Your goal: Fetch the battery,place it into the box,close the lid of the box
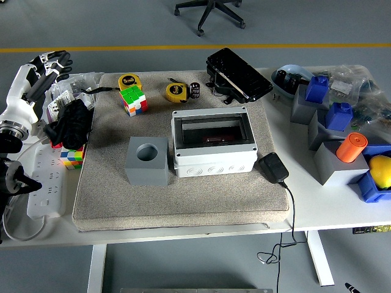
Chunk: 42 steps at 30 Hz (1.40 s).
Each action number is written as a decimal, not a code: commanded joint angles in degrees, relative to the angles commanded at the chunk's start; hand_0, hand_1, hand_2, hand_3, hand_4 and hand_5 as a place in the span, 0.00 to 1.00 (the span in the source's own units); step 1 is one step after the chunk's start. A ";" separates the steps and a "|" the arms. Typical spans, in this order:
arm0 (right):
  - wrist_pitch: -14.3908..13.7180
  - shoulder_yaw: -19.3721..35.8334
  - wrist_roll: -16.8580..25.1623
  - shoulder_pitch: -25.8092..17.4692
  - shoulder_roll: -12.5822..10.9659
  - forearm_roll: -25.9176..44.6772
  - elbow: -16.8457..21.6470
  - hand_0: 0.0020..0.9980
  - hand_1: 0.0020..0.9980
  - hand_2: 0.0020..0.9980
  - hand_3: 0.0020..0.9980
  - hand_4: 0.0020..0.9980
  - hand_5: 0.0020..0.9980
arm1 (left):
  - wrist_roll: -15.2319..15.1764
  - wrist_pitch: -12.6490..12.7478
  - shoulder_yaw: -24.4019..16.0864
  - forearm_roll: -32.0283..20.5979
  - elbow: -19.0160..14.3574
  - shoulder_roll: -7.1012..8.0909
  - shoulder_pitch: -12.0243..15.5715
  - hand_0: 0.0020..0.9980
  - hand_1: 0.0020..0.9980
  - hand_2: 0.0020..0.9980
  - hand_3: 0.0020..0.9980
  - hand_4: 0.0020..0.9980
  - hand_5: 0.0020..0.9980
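The battery (195, 90), a small black cylinder, stands upright on the grey mat behind the box. The light-grey box (212, 157) sits mid-mat with its top open and a dark inside. A separate black device (238, 74) lies tilted back behind it. My left hand (44, 68), white and black, hovers at the table's far-left edge with fingers spread and nothing in them, far from the battery. No right arm is visible.
A grey cube with a round hole (146, 160) stands left of the box. Two yellow tape measures (176, 92) and a colour cube (134, 100) lie near the battery. A black adapter (273, 167) lies right of the box. Blue and grey blocks (330, 116) crowd the right.
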 joint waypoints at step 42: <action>0.23 0.91 0.09 -1.54 0.23 -0.69 0.00 0.59 0.64 0.65 0.58 0.96 0.48 | 1.04 -0.46 -0.24 0.64 0.49 -0.74 -0.16 0.72 0.71 0.68 0.71 1.00 0.58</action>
